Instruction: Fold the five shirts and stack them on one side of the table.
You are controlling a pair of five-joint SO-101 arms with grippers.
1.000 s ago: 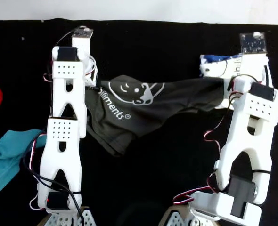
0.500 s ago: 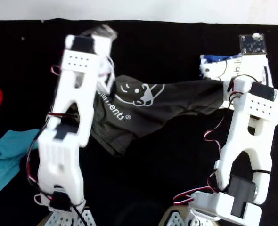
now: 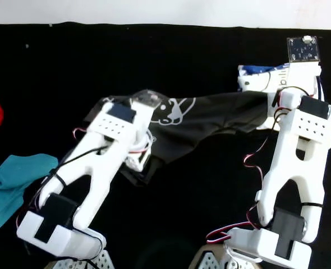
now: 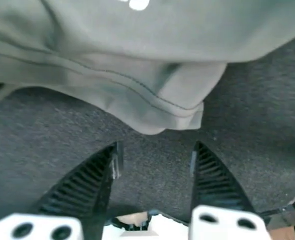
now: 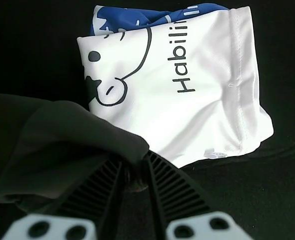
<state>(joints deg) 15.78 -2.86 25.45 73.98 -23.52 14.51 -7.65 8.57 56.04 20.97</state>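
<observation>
Left gripper (image 4: pixel 155 150) has swung in toward the table's middle, jaws spread, empty, over the dark shirt (image 3: pixel 210 115) hem (regrasp likely next). Right gripper (image 5: pixel 135 170) stays clenched on the shirt's far corner.

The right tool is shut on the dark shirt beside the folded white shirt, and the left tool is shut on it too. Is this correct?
Not quite: the left tool is open and holds nothing, as the left wrist view shows. The right tool is indeed shut on the dark shirt beside the folded white shirt.
</observation>
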